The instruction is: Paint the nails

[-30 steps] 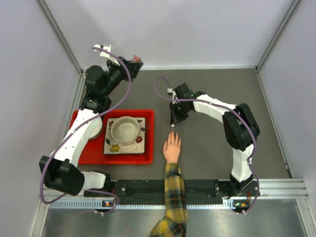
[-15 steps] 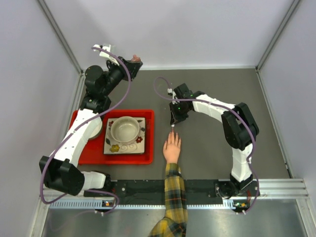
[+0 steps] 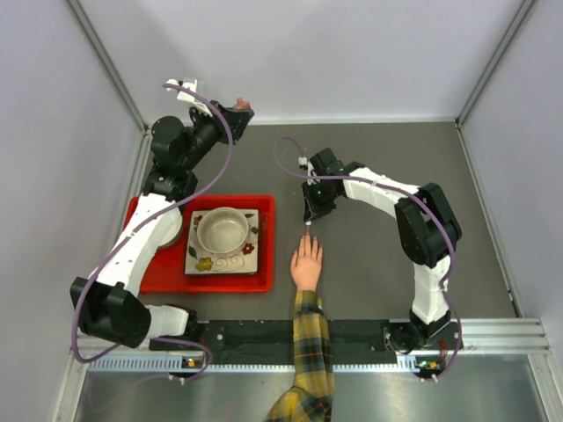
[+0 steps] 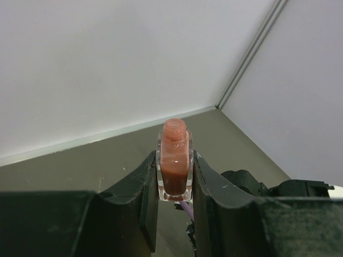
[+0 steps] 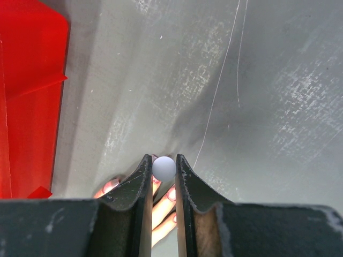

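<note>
Presently: right tool [image 5: 162, 160] is clamped on a white round knob [image 5: 164, 168], judged to be the polish brush's cap. The bristles are hidden below it. Directly beneath the knob lie the fingertips of the hand [image 3: 307, 262], which rests palm-down on the worktop [image 3: 378, 167], fingers pointing far, plaid sleeve [image 3: 308, 338] trailing to the near edge. The nails [image 5: 171, 195] show just under the tool in the wrist view, and two look pinkish. Whether the brush is touching one cannot be told.

Left tool [image 4: 174, 159] is closed on a small open bottle [image 4: 174, 166] of reddish polish. It is held upright, high at the far left, well apart from the hand.

Near left: red tray [image 3: 158, 280] carrying a flowered square plate [image 3: 204, 262] with a pale bowl [image 3: 221, 230] on it.

Risks, judged:
- The brush sits hard by skin, so a small sideways drift would smear polish onto the fingertip or the worktop.
- Pressing down too far would splay the bristles and flood the nail edge.
- A twitch of the hand would spoil the stroke.
- The bottle is uncapped, so any tilt of the left wrist would spill it.

Against the overhead views of 0.5 s and 1.0 s ago:
- Hand, tray and left arm are unchanged.
- The right arm shows at most a hair's shift at the elbow, and its tool is in the same spot.
</note>
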You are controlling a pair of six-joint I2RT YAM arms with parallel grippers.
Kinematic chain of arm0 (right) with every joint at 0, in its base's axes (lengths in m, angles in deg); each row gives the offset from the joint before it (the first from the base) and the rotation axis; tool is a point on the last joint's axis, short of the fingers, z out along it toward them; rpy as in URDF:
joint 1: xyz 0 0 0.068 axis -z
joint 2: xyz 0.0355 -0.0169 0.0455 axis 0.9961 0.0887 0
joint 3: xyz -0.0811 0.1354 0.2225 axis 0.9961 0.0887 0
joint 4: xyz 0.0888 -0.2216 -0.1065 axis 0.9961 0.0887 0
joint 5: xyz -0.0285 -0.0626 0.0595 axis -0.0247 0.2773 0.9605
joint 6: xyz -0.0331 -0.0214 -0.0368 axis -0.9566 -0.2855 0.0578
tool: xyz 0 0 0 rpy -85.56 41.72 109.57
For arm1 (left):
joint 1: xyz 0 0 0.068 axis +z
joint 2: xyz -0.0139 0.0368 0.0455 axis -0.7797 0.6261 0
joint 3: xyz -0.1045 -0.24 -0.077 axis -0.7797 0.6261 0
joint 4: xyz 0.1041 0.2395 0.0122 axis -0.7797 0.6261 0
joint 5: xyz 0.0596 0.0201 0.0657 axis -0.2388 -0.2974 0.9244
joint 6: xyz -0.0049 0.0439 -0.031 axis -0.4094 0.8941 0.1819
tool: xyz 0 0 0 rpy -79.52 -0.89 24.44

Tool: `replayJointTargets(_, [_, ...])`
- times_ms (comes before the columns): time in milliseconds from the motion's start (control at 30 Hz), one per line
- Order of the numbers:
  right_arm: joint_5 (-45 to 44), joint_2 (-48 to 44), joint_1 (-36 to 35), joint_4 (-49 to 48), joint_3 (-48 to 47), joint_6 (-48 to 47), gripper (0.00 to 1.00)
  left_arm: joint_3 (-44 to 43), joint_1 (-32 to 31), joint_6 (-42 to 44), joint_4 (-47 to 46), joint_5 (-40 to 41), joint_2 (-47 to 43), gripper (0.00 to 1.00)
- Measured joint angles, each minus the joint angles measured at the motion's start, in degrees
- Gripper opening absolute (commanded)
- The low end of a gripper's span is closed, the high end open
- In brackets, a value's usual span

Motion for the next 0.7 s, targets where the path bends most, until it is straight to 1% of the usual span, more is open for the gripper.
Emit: replayJointTargets(700, [0.0,1.0,0.4,0.8,-1.2,0.4,0.00,0.0,0.5,0.0,0.0,-0.6,1.4,0.00])
